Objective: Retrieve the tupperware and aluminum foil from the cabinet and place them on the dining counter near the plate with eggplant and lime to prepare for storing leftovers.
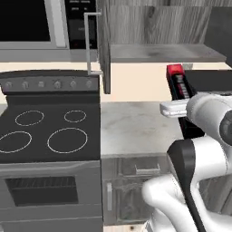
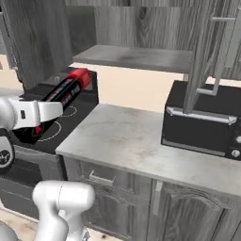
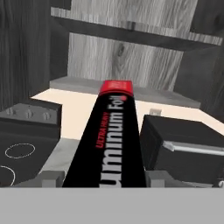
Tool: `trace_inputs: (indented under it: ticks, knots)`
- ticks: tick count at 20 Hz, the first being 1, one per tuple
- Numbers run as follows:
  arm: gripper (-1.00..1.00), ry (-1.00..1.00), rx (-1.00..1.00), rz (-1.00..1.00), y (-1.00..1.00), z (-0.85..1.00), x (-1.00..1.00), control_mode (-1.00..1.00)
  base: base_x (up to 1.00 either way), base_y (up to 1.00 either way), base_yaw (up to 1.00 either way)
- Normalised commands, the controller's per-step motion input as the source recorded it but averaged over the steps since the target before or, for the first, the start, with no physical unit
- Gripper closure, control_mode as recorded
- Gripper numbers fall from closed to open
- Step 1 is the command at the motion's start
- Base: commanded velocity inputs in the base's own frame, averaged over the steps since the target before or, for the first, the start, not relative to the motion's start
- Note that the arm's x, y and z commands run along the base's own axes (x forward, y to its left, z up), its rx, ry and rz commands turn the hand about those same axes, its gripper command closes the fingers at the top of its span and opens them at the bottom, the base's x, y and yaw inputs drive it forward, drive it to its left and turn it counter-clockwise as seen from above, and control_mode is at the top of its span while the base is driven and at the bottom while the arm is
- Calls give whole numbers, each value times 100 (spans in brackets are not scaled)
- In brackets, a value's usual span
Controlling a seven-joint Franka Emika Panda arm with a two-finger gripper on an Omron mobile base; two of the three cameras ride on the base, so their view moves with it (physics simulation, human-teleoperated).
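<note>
While partly open, the hand (image 3: 105,178) clamps the aluminum foil (image 3: 111,135).

Black stove (image 1: 47,131), grey counter (image 2: 136,141), toaster oven (image 2: 204,124).

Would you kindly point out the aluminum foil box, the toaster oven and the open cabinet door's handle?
aluminum foil box (image 3: 114,135): hand view, on its label.
toaster oven (image 2: 202,128): right base view, on its front door.
cabinet door handle (image 1: 87,43): left base view, on the vertical bar.
</note>
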Motion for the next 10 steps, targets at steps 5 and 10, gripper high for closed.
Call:
trace_inputs:
  ticks: [5, 10]
  knots:
    - [100, 0, 0, 0, 0, 0, 0, 100, -100, 67, 50]
    - [100, 0, 0, 0, 0, 0, 0, 100, -95, 100, 59]
